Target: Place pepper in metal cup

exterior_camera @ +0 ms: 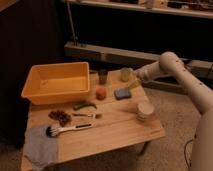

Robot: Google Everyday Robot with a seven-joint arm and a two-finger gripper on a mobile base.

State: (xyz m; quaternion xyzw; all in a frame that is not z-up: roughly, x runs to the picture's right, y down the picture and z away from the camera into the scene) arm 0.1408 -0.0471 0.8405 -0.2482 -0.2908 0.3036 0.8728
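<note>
The green pepper (84, 105) lies on the wooden table (115, 131), just in front of the yellow bin. The dark metal cup (102, 76) stands upright at the back of the table, right of the bin. My gripper (134, 81) hangs over the back right of the table, next to the pale green cup (125, 74) and above the blue sponge (122, 93). It is well to the right of the metal cup and far from the pepper. Nothing shows in it.
A yellow bin (55, 82) fills the back left. An orange-red fruit (101, 93) sits in front of the metal cup. Stacked white cups (145, 110) stand at the right edge. Grapes (61, 117), a fork (87, 115), a brush (65, 129) and a grey cloth (40, 147) lie front left.
</note>
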